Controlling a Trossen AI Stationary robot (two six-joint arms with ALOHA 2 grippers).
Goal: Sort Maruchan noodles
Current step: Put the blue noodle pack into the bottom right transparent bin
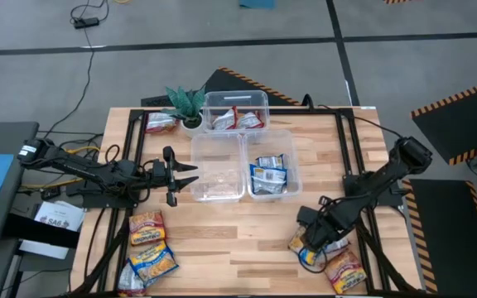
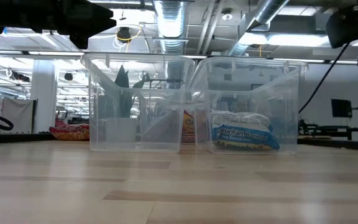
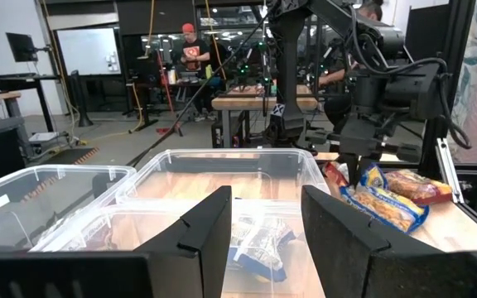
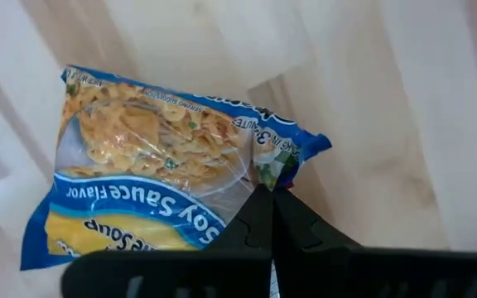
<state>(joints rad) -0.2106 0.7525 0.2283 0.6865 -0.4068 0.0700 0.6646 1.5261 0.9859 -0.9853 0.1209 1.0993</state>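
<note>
At the lower right of the high view, the right gripper (image 1: 311, 248) is clenched above a blue packet (image 4: 164, 178), so a pickup is still to come; next, open and grasp the packet. Mid-left, the left gripper (image 1: 190, 175) waits, fingers spread.

The right claw (image 4: 272, 217) has its two dark fingers pressed together, hovering above the edge of a blue soy sauce noodle packet (image 4: 151, 182), which lies just ahead on the pale wooden table (image 4: 404, 108).
</note>
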